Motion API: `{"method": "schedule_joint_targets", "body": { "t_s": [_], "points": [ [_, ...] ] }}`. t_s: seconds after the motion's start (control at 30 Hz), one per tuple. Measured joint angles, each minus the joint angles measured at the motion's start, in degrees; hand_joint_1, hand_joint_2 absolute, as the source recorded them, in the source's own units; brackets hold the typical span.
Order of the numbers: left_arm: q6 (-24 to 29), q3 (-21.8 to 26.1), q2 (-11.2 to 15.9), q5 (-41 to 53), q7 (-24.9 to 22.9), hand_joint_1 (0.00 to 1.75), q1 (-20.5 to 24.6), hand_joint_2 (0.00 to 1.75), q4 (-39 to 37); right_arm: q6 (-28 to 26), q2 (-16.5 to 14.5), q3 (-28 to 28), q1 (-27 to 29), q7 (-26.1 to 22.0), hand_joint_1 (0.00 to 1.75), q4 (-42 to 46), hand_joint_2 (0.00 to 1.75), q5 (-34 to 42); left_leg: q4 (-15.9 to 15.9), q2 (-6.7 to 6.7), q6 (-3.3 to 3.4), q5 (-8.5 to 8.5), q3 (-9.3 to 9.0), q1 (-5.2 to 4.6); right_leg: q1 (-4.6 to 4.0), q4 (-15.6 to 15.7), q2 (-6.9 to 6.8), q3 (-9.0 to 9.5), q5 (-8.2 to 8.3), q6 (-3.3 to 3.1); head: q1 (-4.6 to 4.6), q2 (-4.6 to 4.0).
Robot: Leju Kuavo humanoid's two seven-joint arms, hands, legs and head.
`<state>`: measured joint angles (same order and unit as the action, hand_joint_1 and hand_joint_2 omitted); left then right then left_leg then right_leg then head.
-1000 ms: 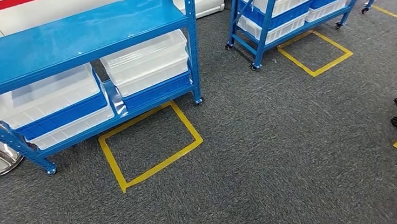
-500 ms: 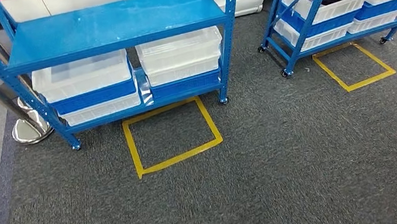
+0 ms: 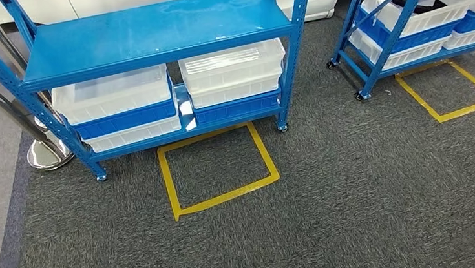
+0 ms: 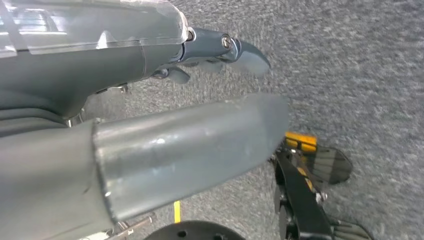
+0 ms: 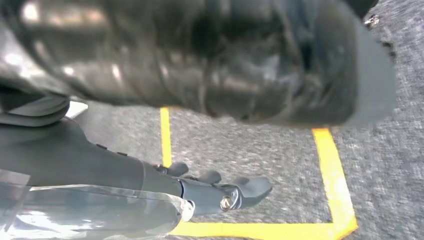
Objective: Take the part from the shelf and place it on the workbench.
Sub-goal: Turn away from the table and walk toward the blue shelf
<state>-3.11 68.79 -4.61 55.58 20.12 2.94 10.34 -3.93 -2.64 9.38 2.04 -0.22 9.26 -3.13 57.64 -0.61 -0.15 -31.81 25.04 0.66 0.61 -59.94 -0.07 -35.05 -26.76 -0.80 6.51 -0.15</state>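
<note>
Blur smeared our right wrist view, where a dark glossy mass (image 5: 210, 60) lay across the thumb of our right hand (image 5: 200, 150); we could not tell whether this was the part or our own thumb, nor whether the hand gripped anything, though its dark fingers (image 5: 250, 187) reached out straight. Our left wrist view showed the left hand (image 4: 190, 95) with thumb and fingers apart and nothing between them, above grey carpet (image 4: 360, 75).

From the head we saw a blue shelf (image 3: 154, 31), its top cut off, with stacked white and blue bins (image 3: 233, 76) on the bottom tier and a yellow tape square (image 3: 218, 168) on the floor just before it. A second shelf (image 3: 419, 14) stood to the right, cropped by the edge, its bins holding dark items too small to identify. We could not make out the part in any bin, so its place relative to our hands stayed unclear.
</note>
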Motion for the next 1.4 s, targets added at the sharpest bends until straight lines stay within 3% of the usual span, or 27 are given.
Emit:
{"method": "schedule_joint_targets", "body": {
  "t_s": [0.03, 0.1, 0.13, 0.2, 0.27, 0.3, 0.4, 0.43, 0.47, 0.53, 0.6, 0.63, 0.7, 0.77, 0.8, 0.83, 0.9, 0.93, 0.97, 1.03, 1.1, 1.13, 1.2, 1.27, 1.3, 1.33, 1.4],
  "points": [
    [0.01, -0.01, -0.02, 0.00, -0.02, 0.00, 0.03, 0.00, 0.00, 0.04, 0.00, 0.00, 0.03, 0.01, 0.00, -0.01, 0.00, 0.00, 1.72, 0.07, -0.26, 0.56, 0.44, 0.05, 0.10, 0.42, -0.09, 0.92, -0.38, -0.41, 0.00, 0.00],
    [0.07, -0.01, 0.03, 0.01, -0.03, 0.00, 0.12, 0.00, 0.00, 0.09, 0.00, -0.01, 0.10, 0.02, 0.00, -0.01, 0.00, 0.00, 8.05, 0.23, -0.64, 0.95, 4.25, 0.16, 0.21, 1.15, -0.28, 3.03, -1.28, -1.04, -0.03, 0.00],
    [0.09, -0.01, 0.10, 0.02, -0.03, 0.00, 0.10, 0.00, 0.00, 0.13, 0.01, 0.00, 0.14, 0.02, 0.00, -0.02, 0.00, 0.00, 11.73, 0.26, -0.81, 0.19, 6.98, 0.16, 0.18, 1.42, -0.34, 3.98, -1.89, -1.23, -0.03, 0.00],
    [0.12, -0.02, 0.23, 0.10, -0.06, 0.00, -0.12, 0.00, 0.00, 0.24, 0.09, 0.01, 0.15, 0.01, 0.00, -0.03, 0.00, -0.03, 16.13, 0.27, -1.05, -3.53, 11.81, 0.16, 0.13, 1.82, -0.19, 6.06, -3.39, -1.34, -0.03, 0.00],
    [0.11, -0.03, 0.26, 0.25, -0.11, 0.00, -0.46, 0.00, 0.00, 0.40, 0.16, 0.02, 0.16, 0.00, 0.00, -0.04, 0.00, -0.07, 14.82, 0.28, -0.93, -5.79, 14.16, 0.16, 0.11, 2.02, 0.04, 8.53, -5.20, -1.26, -0.02, 0.00],
    [0.10, -0.03, 0.26, 0.34, -0.12, 0.00, -0.65, 0.00, 0.00, 0.51, 0.18, 0.02, 0.18, 0.00, 0.00, -0.06, 0.00, -0.08, 12.31, 0.30, -0.73, -4.57, 14.58, 0.14, 0.08, 2.06, 0.08, 9.80, -6.24, -1.16, -0.02, 0.00],
    [0.11, -0.04, 0.36, 0.54, -0.15, 0.00, -1.24, 0.00, 0.00, 0.79, 0.16, 0.01, 0.31, -0.07, 0.00, -0.40, 0.00, -0.09, 4.79, 0.53, 0.28, 6.64, 14.58, -0.43, 0.03, 2.13, 0.15, 12.87, -9.32, -0.42, 0.00, 0.00],
    [0.12, -0.07, 0.39, 0.56, -0.19, 0.00, -1.28, 0.00, 0.00, 0.85, 0.16, 0.00, 0.17, -0.11, 0.00, -0.51, 0.00, -0.11, 3.89, 0.55, 0.62, 8.64, 14.23, -0.71, 0.09, 2.34, 0.20, 13.90, -9.97, 0.03, -0.01, 0.00],
    [0.12, -0.11, 0.43, 0.59, -0.21, 0.00, -1.17, 0.00, 0.00, 0.92, 0.16, -0.01, -0.13, -0.16, 0.00, -0.55, 0.00, -0.14, 3.68, 0.49, 0.92, 8.54, 13.52, -0.92, 0.13, 2.19, 0.24, 14.55, -9.93, 0.53, -0.02, 0.00],
    [0.12, -0.25, 0.46, 0.64, -0.20, 0.00, -0.73, 0.00, 0.01, 1.03, 0.21, -0.01, -0.74, -0.19, 0.00, -0.49, 0.00, -0.19, 2.48, 0.28, 1.74, 7.47, 11.41, -0.77, 0.25, -1.89, 0.19, 13.16, -7.32, 1.22, -0.04, 0.01],
    [0.13, -0.36, 0.49, 0.66, -0.15, 0.00, -0.44, 0.00, 0.02, 1.18, 0.22, -0.01, -1.08, -0.20, 0.00, -0.45, 0.00, -0.20, 0.86, 0.20, 2.37, 6.50, 8.76, -0.46, 0.29, -10.15, 0.17, 7.74, -4.59, 1.55, 0.01, 0.01],
    [0.13, -0.39, 0.50, 0.66, -0.16, 0.00, -0.42, 0.00, 0.02, 1.24, 0.22, -0.02, -1.10, -0.21, 0.00, -0.45, 0.00, -0.20, 0.23, 0.21, 2.57, 5.80, 7.35, -0.44, 0.32, -13.55, 0.16, 4.76, -5.16, 1.69, 0.02, 0.00],
    [0.14, -0.48, 0.50, 0.66, -0.17, 0.00, -0.38, 0.00, 0.02, 1.29, 0.24, -0.03, -1.04, -0.20, 0.00, -0.46, 0.00, -0.22, -0.55, -0.03, 2.68, 4.11, 4.58, -0.40, 0.37, -16.06, 0.14, -0.01, -10.38, 2.03, 0.04, 0.00],
    [0.14, -0.63, 0.49, 0.66, -0.19, 0.00, -0.55, 0.00, 0.02, 1.26, 0.31, -0.03, -0.76, -0.19, 0.00, -0.49, 0.00, -0.22, -0.79, -0.52, 2.55, 2.09, 1.80, -0.30, 0.36, -14.32, 0.13, -3.05, -15.18, 2.25, 0.04, 0.00],
    [0.14, -0.71, 0.47, 0.66, -0.20, 0.00, -0.69, 0.00, 0.02, 1.25, 0.35, -0.03, -0.50, -0.20, 0.00, -0.51, 0.00, -0.22, -0.81, -0.71, 2.41, 0.95, 0.44, -0.24, 0.34, -12.08, 0.12, -4.05, -14.76, 2.23, 0.04, 0.00],
    [0.14, -0.75, 0.45, 0.66, -0.20, 0.00, -0.95, 0.00, 0.02, 1.25, 0.39, -0.03, -0.12, -0.19, 0.00, -0.58, 0.00, -0.22, -0.85, -0.84, 2.26, -0.19, -0.70, -0.20, 0.27, -9.14, 0.10, -4.87, -11.24, 2.05, 0.06, 0.00],
    [0.15, -0.81, 0.37, 0.66, -0.20, 0.00, -1.05, 0.00, 0.01, 1.26, 0.47, -0.02, 0.45, -0.16, 0.00, -0.87, 0.00, -0.22, -0.79, -1.04, 1.73, -2.37, -2.58, -0.33, -0.04, -3.60, 0.14, -5.98, -0.20, 1.44, 0.06, 0.00],
    [0.20, -0.84, 0.34, 0.66, -0.22, 0.00, -1.01, 0.00, 0.01, 1.28, 0.50, -0.02, 0.45, -0.18, 0.00, -1.00, 0.00, -0.22, -1.11, -1.11, 1.36, -3.07, -3.38, -0.41, -0.20, -2.17, 0.21, -6.11, 3.68, 1.04, 0.05, 0.00],
    [0.25, -0.87, 0.31, 0.66, -0.23, 0.00, -0.80, 0.00, 0.00, 1.30, 0.54, -0.02, 0.25, -0.19, 0.00, -1.07, 0.00, -0.22, -1.17, -1.15, 0.95, -3.25, -4.01, -0.47, -0.32, -1.58, 0.28, -5.93, 5.04, 0.63, 0.04, 0.00],
    [0.39, -0.90, 0.30, 0.65, -0.28, 0.00, -0.44, 0.00, 0.00, 1.37, 0.54, -0.03, -0.08, -0.23, 0.00, -1.04, 0.00, -0.22, 1.43, -0.98, 0.23, -1.29, -3.16, -0.40, -0.27, -0.90, 0.42, -4.40, 3.96, -0.22, 0.03, 0.01],
    [0.57, -0.92, 0.25, 0.62, -0.28, 0.00, -0.07, 0.00, 0.01, 1.47, 0.49, -0.02, -0.10, -0.24, 0.00, -1.04, 0.00, -0.22, 9.14, -0.55, -0.31, 1.37, 1.29, -0.28, -0.07, 0.58, 0.35, -1.85, 2.87, -0.97, 0.01, 0.01],
    [0.67, -0.92, 0.23, 0.60, -0.30, 0.00, 0.00, 0.00, 0.02, 1.51, 0.48, -0.02, -0.14, -0.24, 0.00, -1.04, 0.00, -0.22, 12.95, -0.32, -0.52, 1.08, 3.99, -0.17, 0.00, 1.31, 0.29, -0.40, 2.19, -1.19, 0.00, 0.01],
    [0.78, -0.91, 0.25, 0.56, -0.45, 0.00, -0.10, 0.00, 0.02, 1.56, 0.48, -0.01, -0.23, -0.24, 0.00, -1.05, 0.00, -0.22, 16.53, -0.15, -0.88, -3.65, 8.38, -0.06, 0.06, 2.17, 0.34, 2.42, 0.63, -1.31, -0.01, 0.00],
    [0.82, -0.90, 0.26, 0.55, -0.64, 0.00, -0.32, 0.00, 0.02, 1.60, 0.47, -0.01, -0.25, -0.24, 0.00, -1.07, 0.00, -0.22, 15.32, 0.00, -1.06, -8.78, 10.88, -0.01, 0.09, 2.46, 0.47, 5.17, -1.24, -1.19, -0.02, 0.00],
    [0.82, -0.90, 0.25, 0.56, -0.67, 0.00, -0.47, 0.00, 0.02, 1.63, 0.45, -0.01, -0.24, -0.24, 0.00, -1.08, 0.00, -0.22, 13.24, 0.09, -1.05, -8.91, 11.52, 0.01, 0.10, 2.48, 0.51, 6.53, -2.26, -1.08, -0.01, 0.00],
    [0.82, -0.90, 0.25, 0.59, -0.70, 0.00, -0.65, 0.00, 0.02, 1.65, 0.42, -0.01, -0.19, -0.24, 0.00, -1.09, 0.00, -0.22, 10.44, 0.19, -0.90, -6.43, 11.88, 0.01, 0.09, 2.49, 0.51, 7.67, -3.28, -0.95, -0.02, 0.00],
    [0.91, -0.91, 0.26, 0.64, -0.75, 0.00, -1.04, 0.00, 0.02, 1.68, 0.31, -0.02, -0.19, -0.25, 0.00, -1.28, 0.00, -0.21, 4.70, 0.35, -0.30, 2.85, 12.49, -0.23, -0.05, 2.08, 0.60, 9.47, -5.26, -0.46, 0.01, 0.00]
  ]
}}
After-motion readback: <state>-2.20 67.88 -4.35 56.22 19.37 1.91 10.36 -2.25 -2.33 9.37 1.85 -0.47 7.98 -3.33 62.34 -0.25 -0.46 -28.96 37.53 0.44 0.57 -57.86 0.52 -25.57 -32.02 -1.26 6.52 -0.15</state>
